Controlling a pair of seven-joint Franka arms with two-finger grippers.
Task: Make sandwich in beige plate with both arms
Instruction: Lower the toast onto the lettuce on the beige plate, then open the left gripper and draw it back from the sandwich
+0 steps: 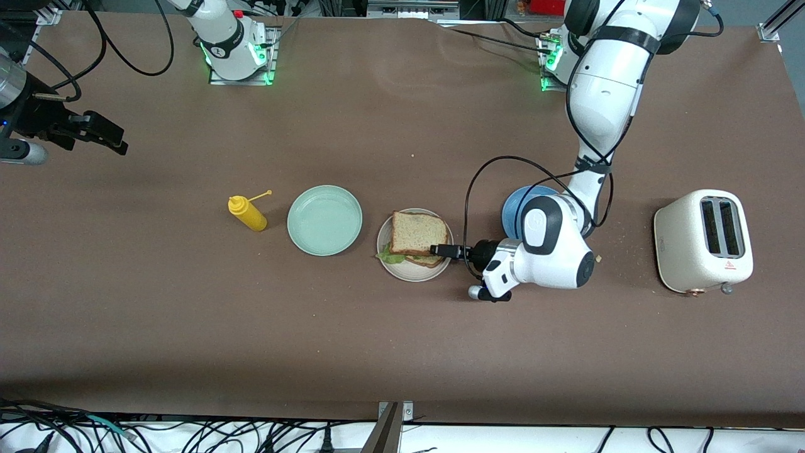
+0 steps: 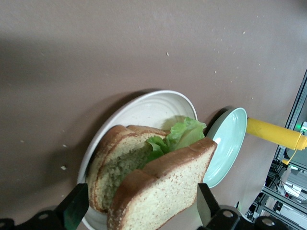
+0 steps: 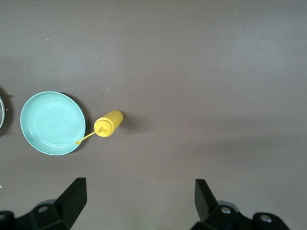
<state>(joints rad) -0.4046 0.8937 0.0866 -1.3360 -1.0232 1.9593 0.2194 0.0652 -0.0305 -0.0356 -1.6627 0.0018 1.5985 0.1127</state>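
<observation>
One brown table, two white arms, three plates, one toaster, one squeeze bottle. Broad bare tabletop along the whole edge nearest the front camera, more toward the bases at 12 o'clock. Cream two-slot toaster at the left arm's end, well apart from the plates. Mint-green plate lying at 9 o'clock of the beige plate, just beside it, rims apart; blue plate at 2 o'clock, partly under the left arm's wrist. On the beige plate, the sandwich: two bread slices, one lettuce leaf showing at the edge. Yellow bottle at 9 o'clock of the green plate. Left gripper low at the beige plate's 3 o'clock rim, fingers spread wide either side of the sandwich, gripping nothing. Right gripper waiting above bare table at the right arm's end, fingers parted, empty
</observation>
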